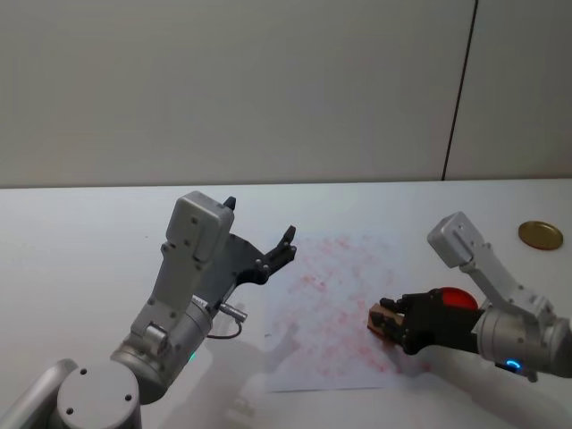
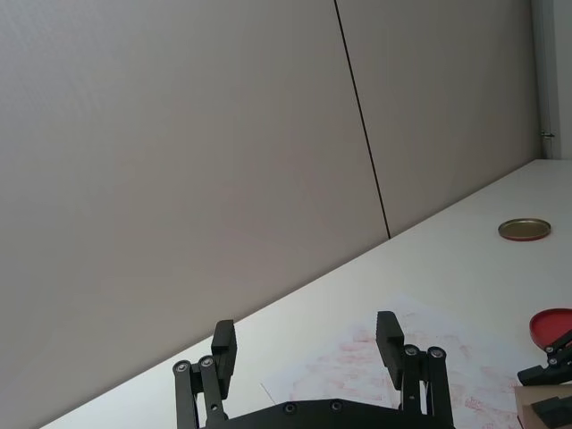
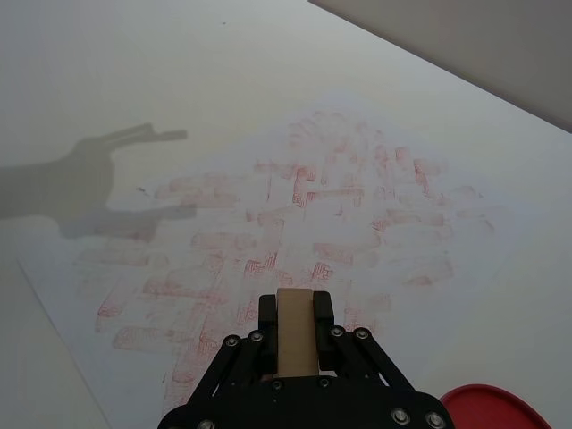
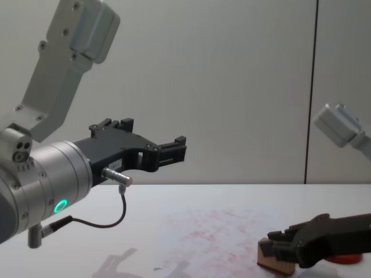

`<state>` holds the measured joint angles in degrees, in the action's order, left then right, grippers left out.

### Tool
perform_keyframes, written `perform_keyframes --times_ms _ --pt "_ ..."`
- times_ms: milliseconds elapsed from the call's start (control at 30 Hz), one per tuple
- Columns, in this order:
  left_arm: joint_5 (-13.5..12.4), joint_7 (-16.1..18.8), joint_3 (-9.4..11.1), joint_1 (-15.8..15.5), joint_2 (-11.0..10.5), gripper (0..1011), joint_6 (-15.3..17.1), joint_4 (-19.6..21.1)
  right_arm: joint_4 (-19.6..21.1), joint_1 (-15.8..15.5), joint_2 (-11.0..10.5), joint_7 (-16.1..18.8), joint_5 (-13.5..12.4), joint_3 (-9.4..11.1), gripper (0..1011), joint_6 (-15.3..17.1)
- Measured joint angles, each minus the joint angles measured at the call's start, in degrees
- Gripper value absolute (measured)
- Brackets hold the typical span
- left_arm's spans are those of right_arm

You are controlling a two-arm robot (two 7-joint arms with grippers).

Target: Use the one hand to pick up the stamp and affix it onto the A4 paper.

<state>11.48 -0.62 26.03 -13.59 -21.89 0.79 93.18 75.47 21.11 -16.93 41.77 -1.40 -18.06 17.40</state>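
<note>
The white matte table is the broadest thing I see, smooth and bare-looking. On it lies the A4 paper, a flat white sheet crowded with faint red rectangular stamp marks, blotchy and overlapping.

My left gripper hangs raised above the table just beside the sheet's left edge. Its two slim black ribbed fingers are spread wide with nothing between them.

My right gripper, black and jointed, reaches in low over the paper's right part with its jaws clamped against the sides of the stamp. The ink pad, a flat round red dish, sits just behind that gripper, off the sheet's right edge. A round brass-coloured lid lies farther back on the right.

The stamp is a small tan wooden block, plain and rectangular, down at the sheet; I cannot tell whether its face touches.
</note>
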Motion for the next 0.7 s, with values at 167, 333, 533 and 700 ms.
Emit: perform_keyframes --times_ms 167,333,533,700 --pt "0.0 0.0 0.0 0.0 0.0 993 0.0 0.0 -0.4 0.4 0.0 0.6 0.6 -0.1 224 0.0" --pt "0.0 0.0 0.0 0.0 0.0 993 0.0 0.0 -0.5 0.5 -0.1 0.9 0.7 -0.3 224 0.1" --pt "0.0 0.0 0.0 0.0 0.0 993 0.0 0.0 -0.4 0.6 -0.4 0.8 -0.1 -0.2 224 0.3" --pt "0.0 0.0 0.0 0.0 0.0 993 0.0 0.0 0.4 0.9 -0.8 -0.3 -1.6 0.6 224 0.5"
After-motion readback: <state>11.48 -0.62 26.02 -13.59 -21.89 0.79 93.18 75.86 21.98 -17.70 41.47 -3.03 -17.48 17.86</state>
